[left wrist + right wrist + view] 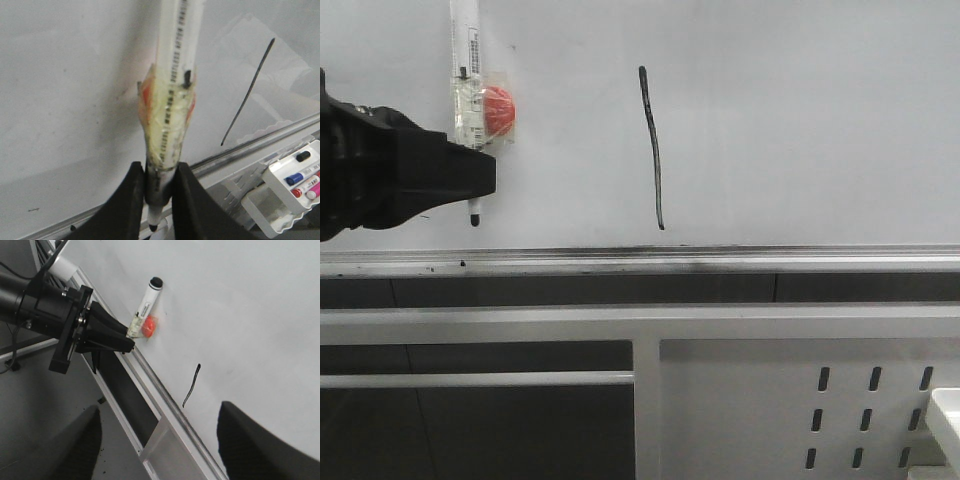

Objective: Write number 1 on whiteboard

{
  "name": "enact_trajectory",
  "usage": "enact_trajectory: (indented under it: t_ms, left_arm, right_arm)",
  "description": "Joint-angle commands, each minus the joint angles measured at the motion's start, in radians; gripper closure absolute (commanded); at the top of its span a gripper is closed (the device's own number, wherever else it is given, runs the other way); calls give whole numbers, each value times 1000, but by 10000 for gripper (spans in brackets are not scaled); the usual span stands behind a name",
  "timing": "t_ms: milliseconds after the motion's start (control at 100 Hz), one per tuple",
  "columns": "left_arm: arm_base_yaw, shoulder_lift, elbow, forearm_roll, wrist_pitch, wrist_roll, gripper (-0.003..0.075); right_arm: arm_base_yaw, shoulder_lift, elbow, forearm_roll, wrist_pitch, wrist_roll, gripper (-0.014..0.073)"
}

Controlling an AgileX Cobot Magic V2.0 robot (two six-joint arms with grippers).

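Note:
The whiteboard (800, 120) fills the upper part of the front view, with its silver ledge (640, 258) below. The number 1 (653, 150) is a thin black, slightly wavy vertical stroke near the middle; it also shows in the left wrist view (248, 92) and the right wrist view (192, 385). My left gripper (480, 185) is shut on a marker pen (466, 60) to the left of the stroke, tip down just above the ledge. The left wrist view shows both fingers clamping the pen (172, 100). My right gripper (160, 450) is open and empty, back from the board.
A red ball (498, 108) wrapped in clear tape sits on the pen's barrel. A white metal frame with slotted holes (800, 400) stands below the ledge. A white tray (295, 175) with several coloured markers lies below the board to the right.

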Motion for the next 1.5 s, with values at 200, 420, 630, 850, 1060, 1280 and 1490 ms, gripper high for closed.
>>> enact_trajectory:
  t_ms: [200,420,630,850,1060,1280,1490]
  left_arm:
    - [2,53,-24,-81,-90,17,740]
    - [2,80,-24,-81,-145,17,740]
    - [2,80,-24,-129,-200,17,740]
    - [2,80,-24,-152,-195,18,740]
    - [2,99,-24,-159,-189,18,739]
    - [2,107,-24,-159,-211,18,739]
    - [2,107,-24,-159,-224,18,597]
  right_arm:
    - [-7,44,-22,-9,-46,3,151]
    - [-7,59,-22,-9,-46,3,151]
    - [-7,59,-22,-9,-46,3,151]
    - [-7,59,-22,-9,-46,3,151]
    - [-7,59,-22,-9,-46,3,151]
    - [-7,59,-22,-9,-46,3,151]
    - [-7,59,-22,-9,-46,3,151]
